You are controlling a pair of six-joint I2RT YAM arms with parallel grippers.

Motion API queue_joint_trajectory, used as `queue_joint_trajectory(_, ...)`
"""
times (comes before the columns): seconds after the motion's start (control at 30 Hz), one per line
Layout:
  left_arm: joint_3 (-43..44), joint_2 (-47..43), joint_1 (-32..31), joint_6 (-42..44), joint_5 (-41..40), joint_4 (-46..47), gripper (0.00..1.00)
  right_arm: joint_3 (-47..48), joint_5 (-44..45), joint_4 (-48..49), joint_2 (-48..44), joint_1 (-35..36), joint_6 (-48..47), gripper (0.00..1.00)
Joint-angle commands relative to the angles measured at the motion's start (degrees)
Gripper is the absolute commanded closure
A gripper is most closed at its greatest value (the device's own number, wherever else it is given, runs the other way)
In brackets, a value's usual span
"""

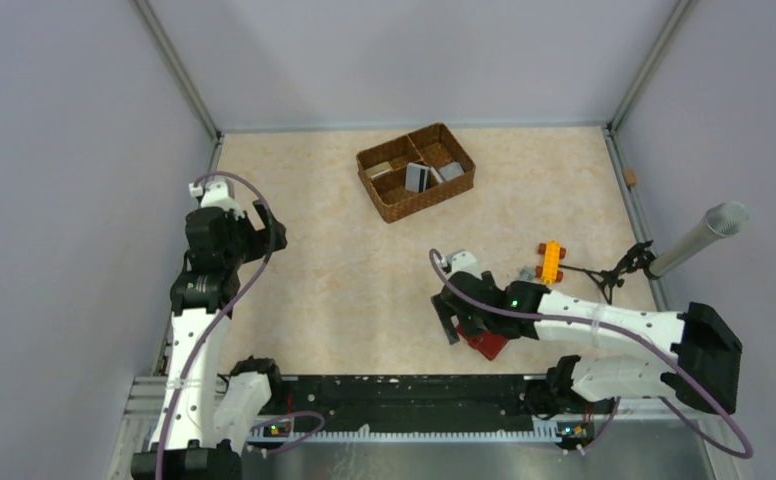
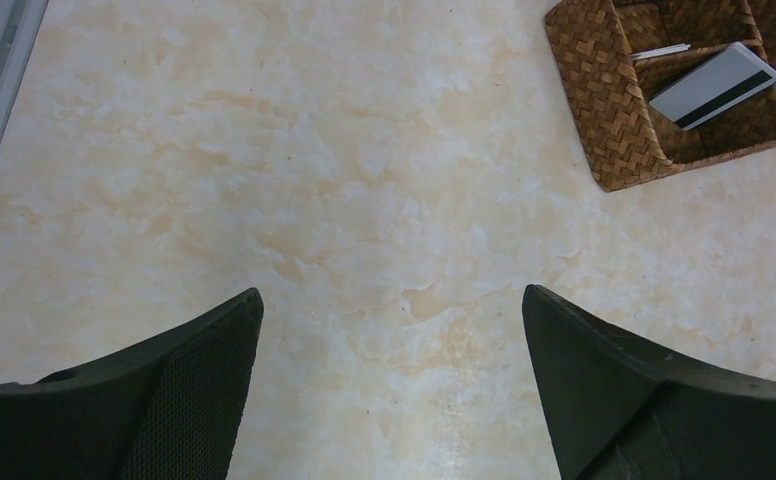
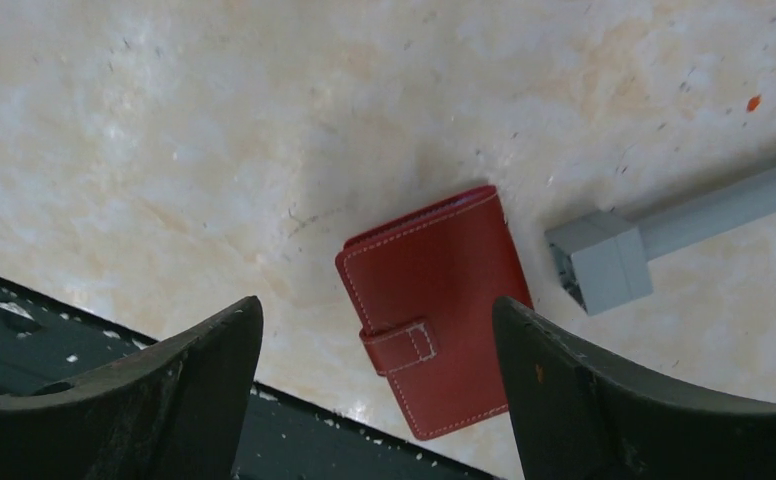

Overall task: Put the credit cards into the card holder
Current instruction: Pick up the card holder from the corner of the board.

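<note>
Right hand (image 3: 376, 305) wide open, empty, over closed card holder (image 3: 434, 300); left hand (image 2: 392, 292) likewise open and empty, but over bare tabletop; beige marbled tabletop (image 1: 344, 280), grey walls (image 1: 64, 150).

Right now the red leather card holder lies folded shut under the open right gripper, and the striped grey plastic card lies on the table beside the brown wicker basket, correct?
No: the left wrist view shows the striped grey plastic card inside the brown wicker basket, not on the table. The red leather card holder does lie shut under the open right gripper.
</note>
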Motion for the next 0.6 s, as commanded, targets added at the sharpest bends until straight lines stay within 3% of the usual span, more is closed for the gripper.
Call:
queue_joint_trajectory(0.0,-0.7,-1.1,0.3,1.1,0.1,1.2,0.01,2.1,6.6,-7.9,4.6,6.7,7.4,0.17)
queue_joint_trajectory(0.27,-0.3,0.0,0.3,1.0,1.1,1.1,0.01,4.8,12.5,-12.6,18.7,15.1,12.2,0.27)
queue_joint_trajectory(0.57,-0.5,0.4,0.3,0.9,1.7,1.1,0.01,7.2,20.1,-19.4,29.0,19.0,19.7,0.51)
